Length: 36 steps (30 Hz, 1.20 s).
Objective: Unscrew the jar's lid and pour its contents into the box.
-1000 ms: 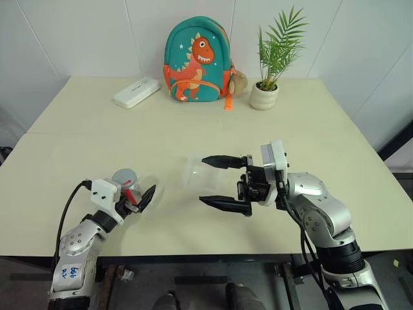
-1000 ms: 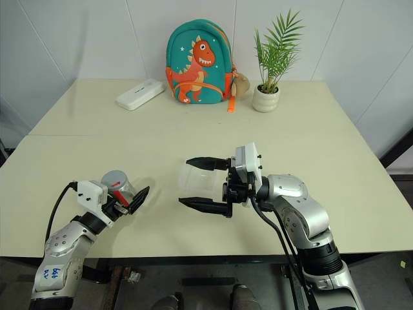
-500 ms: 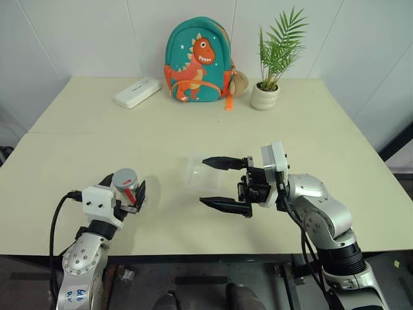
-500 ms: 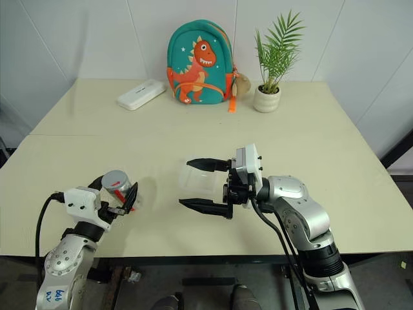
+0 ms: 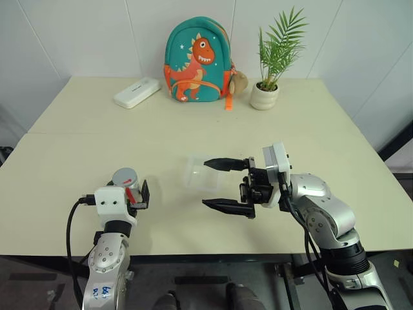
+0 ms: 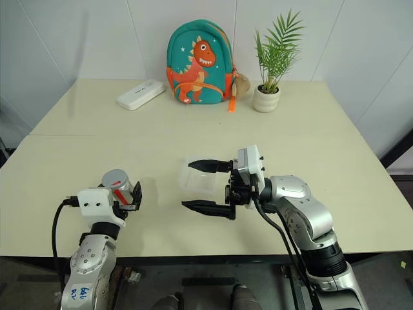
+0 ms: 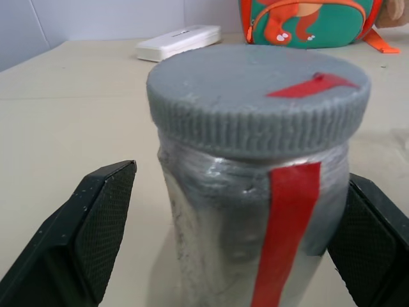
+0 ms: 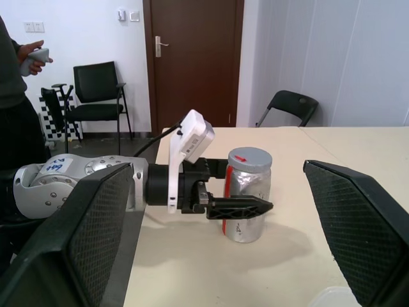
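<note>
The silvery jar (image 7: pixel 211 211) with a red stripe stands upright on the table's front left, its grey lid (image 7: pixel 255 96) screwed on. My left gripper (image 5: pixel 132 194) is open, one black finger (image 7: pixel 96 217) on each side of the jar and neither pressed against it. The clear box (image 5: pixel 195 172) sits mid-table. My right gripper (image 5: pixel 214 185) hovers open just right of the box, pointing left toward the jar, nothing held. The contents are hidden inside the jar.
A dinosaur backpack (image 5: pixel 197 61), a potted plant (image 5: pixel 271 71) and a white oblong case (image 5: pixel 137 92) stand along the table's far side. A person (image 8: pixel 16 83) and chairs (image 8: pixel 96 96) are beyond the table's left end.
My left hand has swung round from an angled approach to point straight ahead, so its open fingers now straddle the jar. The right arm and the box have not moved.
</note>
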### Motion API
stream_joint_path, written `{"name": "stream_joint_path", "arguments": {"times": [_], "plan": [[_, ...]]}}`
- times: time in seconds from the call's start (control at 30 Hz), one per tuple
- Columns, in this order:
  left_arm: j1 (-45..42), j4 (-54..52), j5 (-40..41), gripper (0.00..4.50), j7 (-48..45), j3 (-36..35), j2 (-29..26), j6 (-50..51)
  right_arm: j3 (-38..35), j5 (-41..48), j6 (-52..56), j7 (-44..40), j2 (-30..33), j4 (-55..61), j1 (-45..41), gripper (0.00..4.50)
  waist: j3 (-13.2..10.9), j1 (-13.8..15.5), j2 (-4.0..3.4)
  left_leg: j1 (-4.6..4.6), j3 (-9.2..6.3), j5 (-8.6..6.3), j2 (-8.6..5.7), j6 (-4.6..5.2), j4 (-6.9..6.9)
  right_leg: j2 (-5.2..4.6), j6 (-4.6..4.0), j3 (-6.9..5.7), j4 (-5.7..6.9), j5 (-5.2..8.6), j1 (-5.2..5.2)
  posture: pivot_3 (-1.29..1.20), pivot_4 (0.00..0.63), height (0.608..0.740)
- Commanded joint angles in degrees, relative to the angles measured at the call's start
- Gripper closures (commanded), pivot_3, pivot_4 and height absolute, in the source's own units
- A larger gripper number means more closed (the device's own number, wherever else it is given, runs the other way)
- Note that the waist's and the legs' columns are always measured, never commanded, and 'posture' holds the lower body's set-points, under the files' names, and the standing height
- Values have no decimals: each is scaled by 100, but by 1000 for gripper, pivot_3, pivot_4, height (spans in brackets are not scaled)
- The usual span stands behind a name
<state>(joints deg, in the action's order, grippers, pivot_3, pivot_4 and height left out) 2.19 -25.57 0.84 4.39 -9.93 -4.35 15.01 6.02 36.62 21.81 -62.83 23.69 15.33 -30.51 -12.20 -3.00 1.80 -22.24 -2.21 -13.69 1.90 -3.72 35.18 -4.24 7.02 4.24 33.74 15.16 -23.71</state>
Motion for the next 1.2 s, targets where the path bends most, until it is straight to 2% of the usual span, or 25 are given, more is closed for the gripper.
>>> {"name": "stream_joint_path", "arguments": {"times": [0.03,0.13,0.17,0.27,0.37,0.47,0.6,0.67,0.77,0.93,1.07,1.1,1.2], "plan": [[-111,-315,-185,28,140,104,32,93,-101,113,-16,-23,22,113,7,0,0,1,0,0,0,0,0,0,0,0,0,0,0,0,0,0,150,740],[-210,-292,-218,28,200,164,93,189,-93,113,-10,-18,9,96,0,0,0,7,0,-1,0,0,0,0,0,0,0,0,0,0,0,0,150,740],[-228,-285,-244,202,208,181,91,203,-90,112,-9,-17,7,95,1,0,0,6,0,-1,0,0,-1,0,1,0,0,0,0,0,0,0,150,740],[-305,-253,-212,874,157,241,99,242,-73,105,-12,-22,-1,89,11,0,0,4,0,-1,0,0,0,0,0,0,0,0,0,0,0,0,150,740],[-314,-245,-226,1850,141,242,70,277,-68,95,-26,-30,-7,69,0,0,0,4,0,-1,0,0,0,0,0,0,0,0,0,0,0,0,150,740],[-313,-229,-235,2435,138,198,43,287,-71,83,-42,-39,-6,48,-8,0,0,4,0,-1,0,0,0,0,0,0,0,0,0,0,0,0,150,740],[-398,-145,-34,2434,7,29,-23,225,-62,62,-61,-34,-17,30,-11,0,0,5,0,-1,0,0,0,0,0,0,0,0,0,0,0,0,150,740],[-541,-47,220,2434,-323,-153,-265,130,-68,51,-63,24,-44,35,-9,0,0,5,0,-1,0,0,0,0,0,0,0,0,0,0,0,0,150,740],[-807,196,797,2434,-1112,-425,-787,45,-149,141,79,265,-134,62,-46,0,0,-7,0,0,-1,1,0,0,0,2,0,-1,1,0,-1,0,150,740],[-1323,800,1897,2434,-2933,-808,-2183,335,-202,108,463,838,-189,116,-297,0,-1,-14,-1,-2,0,1,1,0,-2,1,-3,-1,2,1,-5,0,150,740],[-1921,1238,2230,2434,-3805,-652,-2983,661,-164,142,970,1370,-204,320,-568,0,-1,-4,-2,-6,-2,0,1,0,-5,0,-4,-3,5,2,-8,0,150,740],[-2095,1251,2580,2434,-4225,-598,-3103,839,-145,119,1068,1523,-230,381,-653,0,-1,-4,-2,-7,-3,0,1,-1,-7,-1,-4,-4,6,2,-9,0,150,740],[-2648,1394,2964,2434,-4857,-329,-3230,1005,-116,209,1401,1858,-317,582,-895,0,-2,18,-4,-15,-6,-2,1,-1,-8,-1,-3,-6,9,1,-16,0,150,740]]}}
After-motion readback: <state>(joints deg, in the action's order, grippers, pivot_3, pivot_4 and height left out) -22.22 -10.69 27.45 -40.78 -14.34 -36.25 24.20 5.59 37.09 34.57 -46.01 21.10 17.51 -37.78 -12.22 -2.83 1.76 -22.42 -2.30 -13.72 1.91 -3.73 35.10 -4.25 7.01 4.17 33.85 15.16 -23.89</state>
